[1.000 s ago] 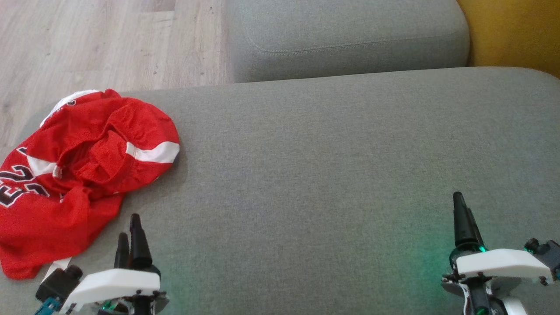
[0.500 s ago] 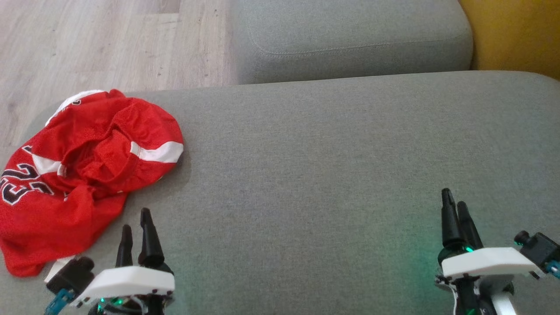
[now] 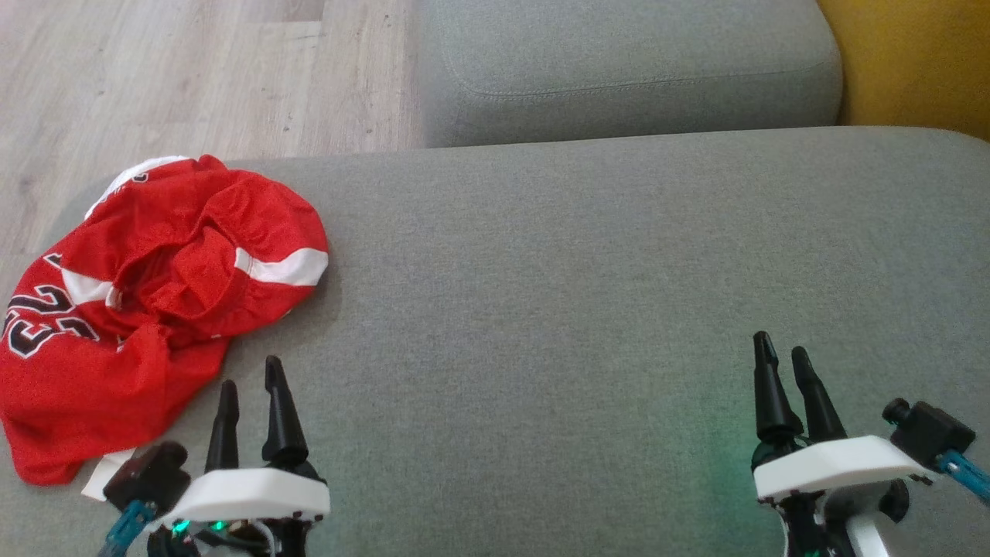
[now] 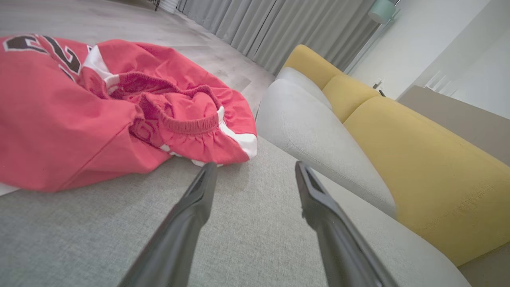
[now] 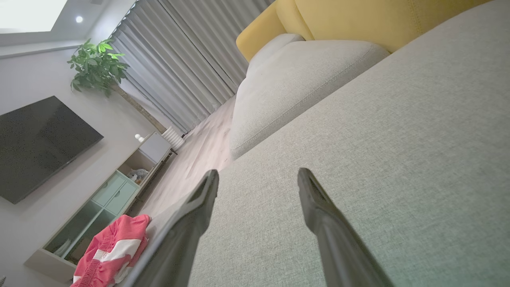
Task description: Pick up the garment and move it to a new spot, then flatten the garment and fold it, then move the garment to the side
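A crumpled red garment (image 3: pixel 147 309) with white stripes and dark numerals lies bunched at the left end of the grey cushion (image 3: pixel 580 294). The left wrist view has the garment (image 4: pixel 99 107) heaped ahead and to the left of the fingers, elastic hem showing. My left gripper (image 3: pixel 250 371) hovers open just right of the garment's near edge, nothing between its fingers. My right gripper (image 3: pixel 782 348) stands open over bare cushion at the lower right, far from the cloth. In the right wrist view the garment (image 5: pixel 109 251) is small at the lower left.
A second grey cushion (image 3: pixel 626 70) lies beyond, with yellow upholstery (image 3: pixel 920 62) at the far right. Wooden floor (image 3: pixel 186 77) runs past the cushion's left and far edges. A white tag (image 3: pixel 104 472) pokes out under the garment's near corner. TV, cabinet and plant appear in the right wrist view.
Both grippers have shifted: the left one up and slightly right toward the garment's near edge, the right one leftward. The camera has drifted a little. The garment lies as before.
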### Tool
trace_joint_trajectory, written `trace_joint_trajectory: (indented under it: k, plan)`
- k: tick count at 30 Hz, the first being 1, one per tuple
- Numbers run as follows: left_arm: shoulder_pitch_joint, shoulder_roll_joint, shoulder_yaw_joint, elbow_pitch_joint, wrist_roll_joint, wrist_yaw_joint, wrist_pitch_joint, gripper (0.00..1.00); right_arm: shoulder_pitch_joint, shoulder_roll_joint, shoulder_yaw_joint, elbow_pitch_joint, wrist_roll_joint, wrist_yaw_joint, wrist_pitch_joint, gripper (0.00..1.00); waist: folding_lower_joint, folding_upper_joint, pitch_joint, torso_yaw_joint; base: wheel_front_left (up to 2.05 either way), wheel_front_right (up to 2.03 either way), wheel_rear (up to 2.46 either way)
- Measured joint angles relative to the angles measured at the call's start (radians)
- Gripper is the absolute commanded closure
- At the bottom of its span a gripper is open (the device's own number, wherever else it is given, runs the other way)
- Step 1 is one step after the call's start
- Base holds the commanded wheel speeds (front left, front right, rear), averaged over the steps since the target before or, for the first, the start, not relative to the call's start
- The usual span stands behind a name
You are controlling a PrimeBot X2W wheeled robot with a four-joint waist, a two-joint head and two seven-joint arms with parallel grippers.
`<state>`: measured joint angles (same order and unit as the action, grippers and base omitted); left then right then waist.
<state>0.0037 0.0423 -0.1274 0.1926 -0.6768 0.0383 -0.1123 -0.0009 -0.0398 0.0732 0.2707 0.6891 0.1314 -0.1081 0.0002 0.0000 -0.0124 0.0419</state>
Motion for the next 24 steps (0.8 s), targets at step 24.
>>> trace_joint_trajectory:
  k: [24]
  plan:
    - [-0.001, 0.001, -0.063, -0.007, 0.295, 0.051, -0.067, 0.00, -0.009, -0.001, 0.054, -0.021, -0.280, 0.000, -0.071, 0.00, -0.0002, 0.0000, 0.004, 0.011, 0.00, 0.00, 0.00]
